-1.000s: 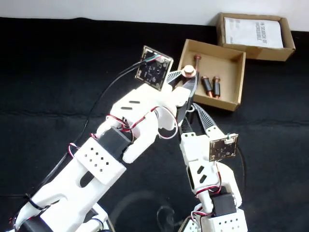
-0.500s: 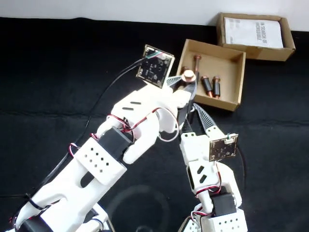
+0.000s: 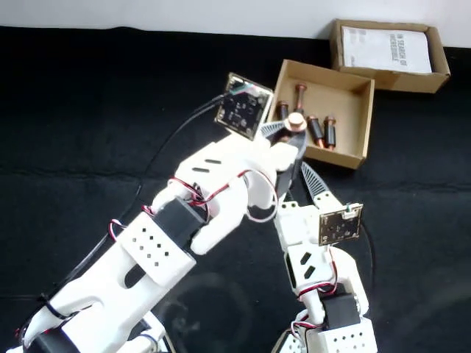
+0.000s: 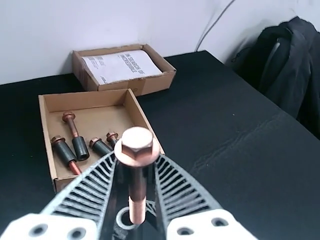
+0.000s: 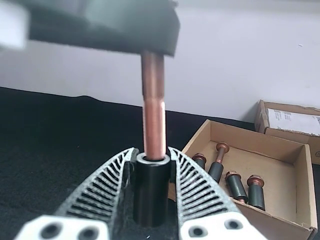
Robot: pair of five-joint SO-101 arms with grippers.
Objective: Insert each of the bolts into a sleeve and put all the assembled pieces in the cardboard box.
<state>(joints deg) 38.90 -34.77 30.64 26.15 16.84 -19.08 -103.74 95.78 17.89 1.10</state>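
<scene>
Lab-like test bench: black-clothed table (image 3: 88, 95), bare white wall (image 4: 100, 25) — dark garment (image 4: 290, 65) alongside

The table (image 3: 66, 110) in front of me was covered with a black cloth, matte and a little fuzzy. A long, shallow crease (image 4: 235, 142) ran across the cloth on one side. A plain white wall (image 3: 147, 11) stood right behind the table's far edge. The light on it was even and soft, with no hard shadows. A thin dark cable (image 4: 212, 25) hung against that wall. Beyond the table's edge a dark jacket (image 4: 290, 65) lay heaped over something I could not make out.
</scene>
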